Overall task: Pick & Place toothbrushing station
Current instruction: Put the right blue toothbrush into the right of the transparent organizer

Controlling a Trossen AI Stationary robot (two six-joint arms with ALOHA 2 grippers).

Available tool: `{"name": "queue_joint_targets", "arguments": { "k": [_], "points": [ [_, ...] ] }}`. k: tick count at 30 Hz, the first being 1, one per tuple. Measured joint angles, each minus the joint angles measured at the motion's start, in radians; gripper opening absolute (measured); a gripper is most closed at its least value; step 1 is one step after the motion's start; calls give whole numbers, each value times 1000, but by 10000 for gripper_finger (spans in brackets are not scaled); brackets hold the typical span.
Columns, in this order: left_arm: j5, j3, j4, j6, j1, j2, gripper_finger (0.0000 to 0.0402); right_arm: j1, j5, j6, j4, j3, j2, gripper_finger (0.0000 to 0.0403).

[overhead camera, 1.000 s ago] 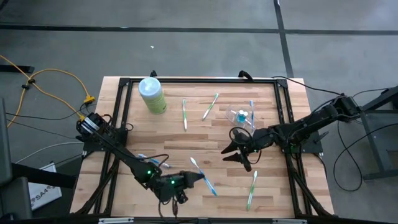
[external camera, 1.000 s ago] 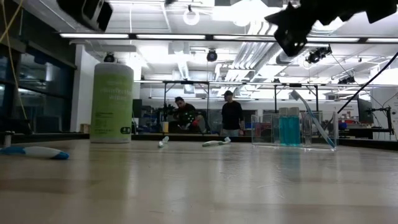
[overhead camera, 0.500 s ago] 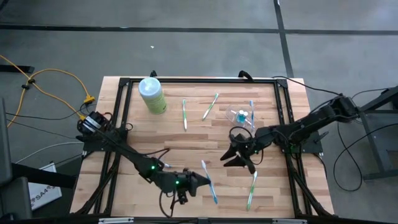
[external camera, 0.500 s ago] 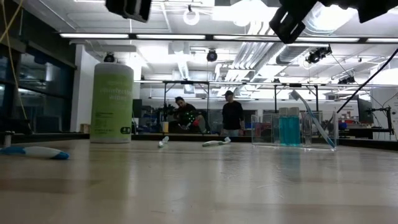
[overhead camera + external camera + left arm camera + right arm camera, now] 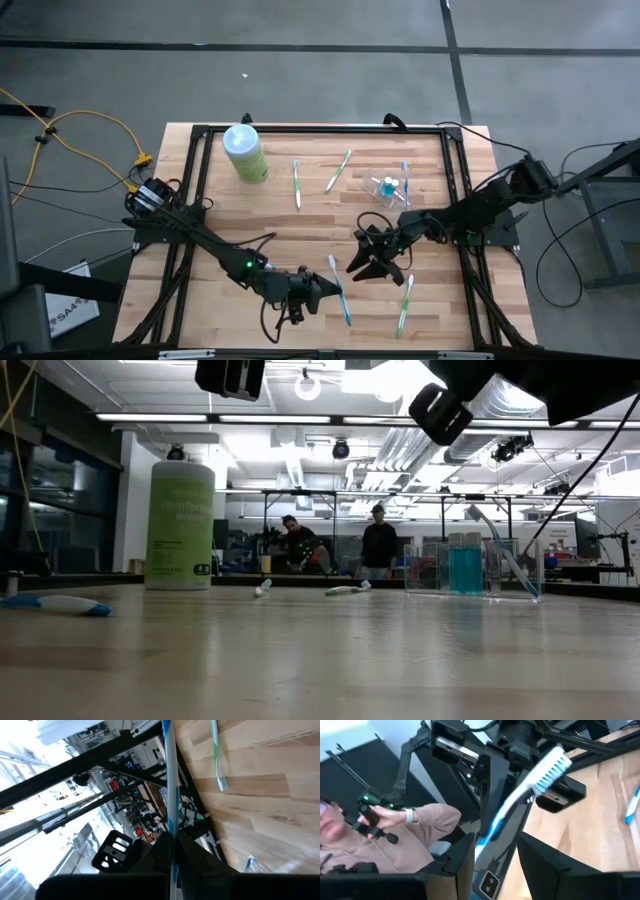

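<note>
Toothbrushing station [image 5: 387, 188] beyond right pincer [image 5: 362, 262]

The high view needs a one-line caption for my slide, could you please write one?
Left gripper holds a blue-white toothbrush beside the open right gripper; clear holder waits behind.

Low view: both arms cut off by top edge. Label on bottle [image 5: 181, 525] too blurred to read. Holder [image 5: 387, 187] in high view too small for details.

overhead, table-level, two wrist views
</note>
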Motion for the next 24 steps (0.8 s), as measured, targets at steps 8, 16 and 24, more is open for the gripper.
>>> {"name": "queue_joint_targets", "arguments": {
  "k": [8, 16, 24],
  "points": [
    [64, 0, 26, 12, 22, 0, 2, 0, 1, 5, 35, 0, 0, 140],
    [146, 0, 39, 1, 63, 0, 2, 0, 2, 2, 32, 0, 0, 140],
    [190, 0, 54, 0, 94, 0, 2, -1, 22, -15, 32, 0, 0, 140]
  ]
}}
